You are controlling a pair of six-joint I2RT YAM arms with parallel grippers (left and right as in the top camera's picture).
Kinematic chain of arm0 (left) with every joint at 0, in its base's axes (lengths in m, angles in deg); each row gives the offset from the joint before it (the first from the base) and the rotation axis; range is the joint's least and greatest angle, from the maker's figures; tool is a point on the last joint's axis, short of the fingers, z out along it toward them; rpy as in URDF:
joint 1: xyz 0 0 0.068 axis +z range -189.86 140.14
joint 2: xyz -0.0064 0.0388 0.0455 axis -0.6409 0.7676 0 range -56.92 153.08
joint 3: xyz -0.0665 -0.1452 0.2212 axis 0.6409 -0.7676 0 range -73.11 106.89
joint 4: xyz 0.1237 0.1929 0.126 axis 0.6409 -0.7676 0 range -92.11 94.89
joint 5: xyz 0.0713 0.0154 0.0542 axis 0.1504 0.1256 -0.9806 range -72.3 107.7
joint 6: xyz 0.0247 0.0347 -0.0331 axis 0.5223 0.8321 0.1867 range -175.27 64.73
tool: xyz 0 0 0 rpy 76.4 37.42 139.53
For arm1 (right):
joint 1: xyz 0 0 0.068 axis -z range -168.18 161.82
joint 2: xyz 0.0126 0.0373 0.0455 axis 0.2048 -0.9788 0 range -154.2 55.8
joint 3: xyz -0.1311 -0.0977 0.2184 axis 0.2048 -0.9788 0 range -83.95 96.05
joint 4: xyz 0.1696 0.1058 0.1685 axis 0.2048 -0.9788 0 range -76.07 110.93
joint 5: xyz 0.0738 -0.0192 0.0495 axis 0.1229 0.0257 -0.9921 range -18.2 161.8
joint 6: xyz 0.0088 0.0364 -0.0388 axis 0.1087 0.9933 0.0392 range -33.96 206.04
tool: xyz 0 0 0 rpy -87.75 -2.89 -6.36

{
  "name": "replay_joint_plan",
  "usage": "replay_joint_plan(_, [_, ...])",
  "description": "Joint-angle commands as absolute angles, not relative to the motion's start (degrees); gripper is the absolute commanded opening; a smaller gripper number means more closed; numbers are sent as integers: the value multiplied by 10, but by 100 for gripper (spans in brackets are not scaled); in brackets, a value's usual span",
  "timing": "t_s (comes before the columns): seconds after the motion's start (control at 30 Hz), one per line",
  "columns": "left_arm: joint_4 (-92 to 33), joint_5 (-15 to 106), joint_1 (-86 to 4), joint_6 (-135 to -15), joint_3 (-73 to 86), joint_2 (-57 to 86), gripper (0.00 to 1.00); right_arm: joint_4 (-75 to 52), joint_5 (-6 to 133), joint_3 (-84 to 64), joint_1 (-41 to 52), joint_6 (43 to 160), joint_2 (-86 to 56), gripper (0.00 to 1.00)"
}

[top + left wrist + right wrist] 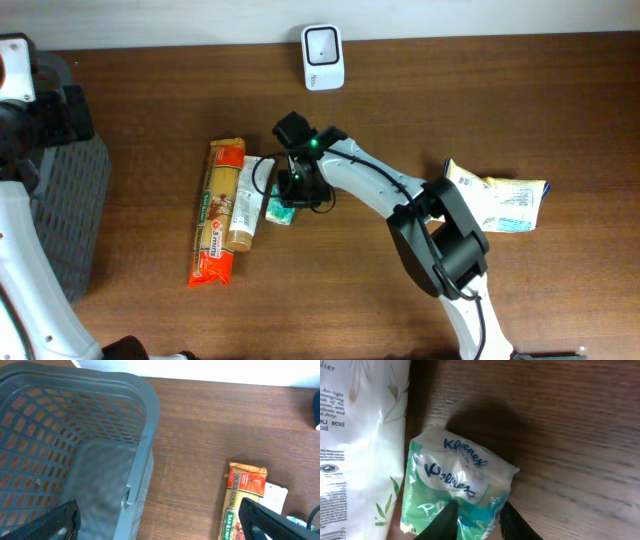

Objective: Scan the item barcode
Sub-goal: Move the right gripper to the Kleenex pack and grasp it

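Note:
A green and white Kleenex tissue pack (pixel 455 485) lies on the wooden table, just right of a white tube (pixel 360 435). My right gripper (pixel 477 520) is shut on the pack's near end, and its black fingers (pixel 442 520) crease the wrapper. From overhead, the right gripper (pixel 296 188) reaches left over the pack (pixel 279 210) at the table's middle. No barcode shows on the pack. A white scanner (pixel 322 57) stands at the back edge. My left gripper (pixel 162 525) hangs open over the basket's rim, holding nothing.
A grey mesh basket (pixel 145 420) sits at the far left (pixel 70 200). A long orange pasta pack (pixel 216 212) and the white tube (pixel 243 200) lie left of the tissue pack. A white and yellow packet (pixel 503 196) lies at the right.

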State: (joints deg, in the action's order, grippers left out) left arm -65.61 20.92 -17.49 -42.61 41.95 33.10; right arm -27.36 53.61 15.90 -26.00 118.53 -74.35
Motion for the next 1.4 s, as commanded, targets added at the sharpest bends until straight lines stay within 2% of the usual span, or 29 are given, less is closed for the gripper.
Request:
replay_joint_plan(0.0, [-655,214,-172,-419,421,331,99,-279,566,156,-272,1194,-761,11])
replay_joint_plan(0.03, [-655,214,-172,-419,421,331,99,-287,578,157,-269,1193,-760,4])
replay_joint_plan(0.1, [-655,214,-172,-419,421,331,99,-332,586,181,-255,1150,-751,4])
replay_joint_plan(0.17, [-655,214,-172,-419,421,331,99,-462,710,260,-252,1102,-738,4])
replay_joint_plan(0.23, [-655,214,-172,-419,421,331,99,-580,873,335,-261,1102,-738,4])
replay_joint_plan(0.3, [-655,214,-172,-419,421,331,99,-623,1000,336,-276,1105,-749,4])
replay_joint_plan(0.4, [-655,214,-172,-419,421,331,99,-662,1106,336,-287,1102,-827,4])
replay_joint_plan(0.5, [-655,214,-172,-419,421,331,99,-673,1109,336,-291,1102,-855,4])
replay_joint_plan(0.57, [-655,214,-172,-419,421,331,99,-662,1077,337,-304,1053,-855,4])
replay_joint_plan(0.63, [-655,214,-172,-419,421,331,99,-650,1046,337,-312,1018,-855,17])
replay_joint_plan(0.7, [-655,214,-172,-419,421,331,99,-650,1016,340,-323,1013,-854,24])
replay_joint_plan(0.73, [-655,214,-172,-419,421,331,99,-653,978,358,-325,1013,-854,36])
replay_joint_plan(0.8, [-655,214,-172,-419,421,331,99,-669,946,400,-325,1014,-854,46])
replay_joint_plan(0.9, [-655,214,-172,-419,421,331,99,-690,835,477,-325,987,-853,54])
replay_joint_plan(0.97, [-655,214,-172,-419,421,331,99,-682,757,476,-328,967,-854,54])
replay_joint_plan(1.03, [-655,214,-172,-419,421,331,99,-682,765,477,-322,975,-853,54])
replay_joint_plan(1.2, [-655,214,-172,-419,421,331,99,-698,893,454,-272,981,-853,52])
replay_joint_plan(1.23, [-655,214,-172,-419,421,331,99,-690,920,431,-272,987,-853,49])
replay_joint_plan(1.3, [-655,214,-172,-419,421,331,99,-653,923,382,-272,987,-854,34])
replay_joint_plan(1.37, [-655,214,-172,-419,421,331,99,-626,936,336,-271,987,-854,24])
